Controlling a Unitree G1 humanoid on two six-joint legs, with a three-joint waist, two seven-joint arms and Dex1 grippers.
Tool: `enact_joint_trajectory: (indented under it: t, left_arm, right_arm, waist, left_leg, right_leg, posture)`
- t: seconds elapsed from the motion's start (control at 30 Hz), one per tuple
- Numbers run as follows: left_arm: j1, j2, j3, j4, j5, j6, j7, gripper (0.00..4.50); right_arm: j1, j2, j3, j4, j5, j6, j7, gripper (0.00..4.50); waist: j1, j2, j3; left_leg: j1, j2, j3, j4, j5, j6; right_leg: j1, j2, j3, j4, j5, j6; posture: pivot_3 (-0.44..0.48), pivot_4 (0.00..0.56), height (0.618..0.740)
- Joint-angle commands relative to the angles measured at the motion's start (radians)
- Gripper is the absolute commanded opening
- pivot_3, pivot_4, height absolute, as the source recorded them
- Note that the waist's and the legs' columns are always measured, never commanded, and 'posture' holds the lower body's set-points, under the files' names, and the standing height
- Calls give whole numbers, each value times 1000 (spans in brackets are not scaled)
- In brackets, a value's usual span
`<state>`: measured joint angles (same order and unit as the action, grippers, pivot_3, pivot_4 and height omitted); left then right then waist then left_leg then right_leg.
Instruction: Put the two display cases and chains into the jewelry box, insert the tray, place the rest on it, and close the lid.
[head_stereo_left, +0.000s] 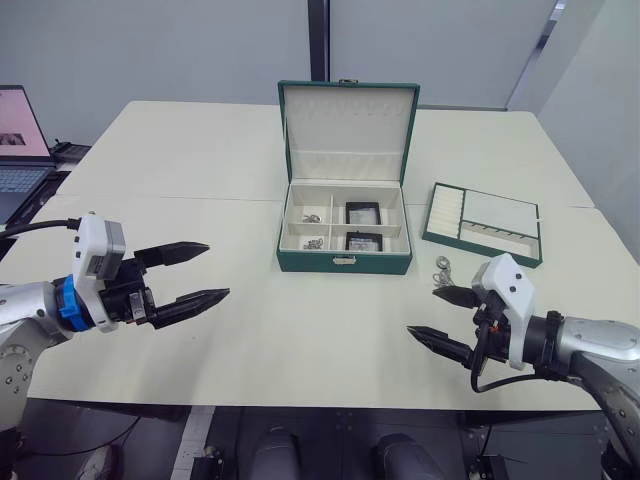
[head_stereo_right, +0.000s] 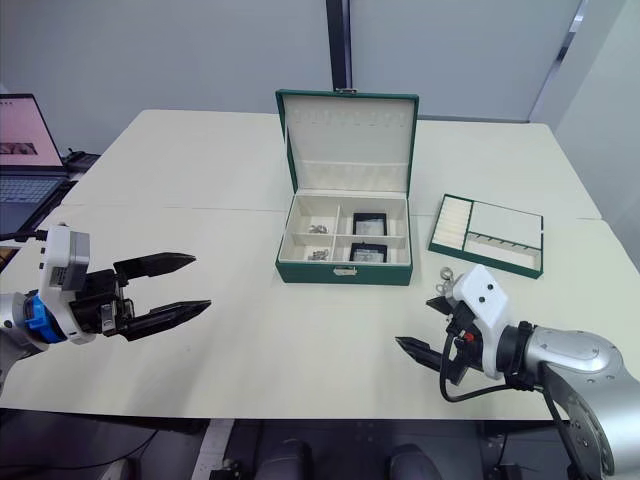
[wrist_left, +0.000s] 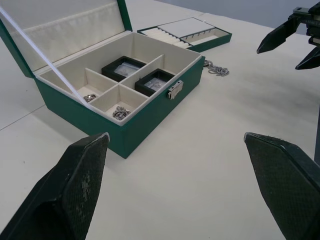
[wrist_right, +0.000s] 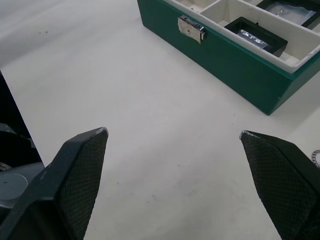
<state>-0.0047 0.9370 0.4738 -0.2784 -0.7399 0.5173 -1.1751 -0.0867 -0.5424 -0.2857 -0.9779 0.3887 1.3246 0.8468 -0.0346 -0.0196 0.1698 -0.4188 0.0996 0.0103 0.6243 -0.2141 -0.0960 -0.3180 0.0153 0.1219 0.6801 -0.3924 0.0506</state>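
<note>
Tray (head_stereo_left: 484, 224) lies beyond the right fingers (head_stereo_left: 449, 297).

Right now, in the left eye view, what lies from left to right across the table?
laptop → left gripper → jewelry box → loose chain cluster → tray

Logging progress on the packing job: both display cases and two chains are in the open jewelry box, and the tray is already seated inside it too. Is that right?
Not quite. The tray is not in the jewelry box; it lies on the table to the box's right, as the left eye view shows. The two display cases and the chains are indeed in the open box's compartments.
</note>
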Motion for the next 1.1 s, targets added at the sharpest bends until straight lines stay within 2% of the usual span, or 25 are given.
enact_joint_trajectory:
  t: [0.03,0.5,0.63,0.83,1.1]
  left_arm:
    - [20,20,38,-19,-7,-12,-29,4500]
    - [-22,31,15,-81,-43,40,-12,4500]
    - [-99,18,-26,-115,-83,72,20,4500]
    - [-136,5,-74,-111,-68,58,35,4500]
    - [-134,2,-77,-81,-56,31,12,4500]
  right_arm:
    - [79,-29,-37,-25,29,-90,-7,4483]
    - [168,-91,-48,28,125,-228,-81,4483]
    - [197,-99,-65,27,143,-254,-99,4483]
    - [223,-110,-59,24,166,-274,-139,4483]
    - [233,-129,-55,30,194,-289,-169,4483]
  waist:
    - [1,0,0]
    - [2,-1,-1]
    - [3,-2,-1]
    - [2,-2,-1]
    - [2,-2,-1]
  left_leg:
    - [0,0,0,0,0,0]
    - [1,0,-1,0,0,0]
    - [0,0,-1,0,0,0]
    - [0,0,-1,1,0,0]
    - [0,0,-1,1,0,0]
  right_leg:
    - [0,0,0,0,0,0]
    - [0,0,0,0,0,0]
    - [1,0,0,0,0,0]
    - [1,0,0,0,0,0]
    - [1,0,0,0,0,0]
  posture:
    - [0,150,740]
    - [0,150,740]
    - [0,150,740]
    - [0,150,740]
    - [0,150,740]
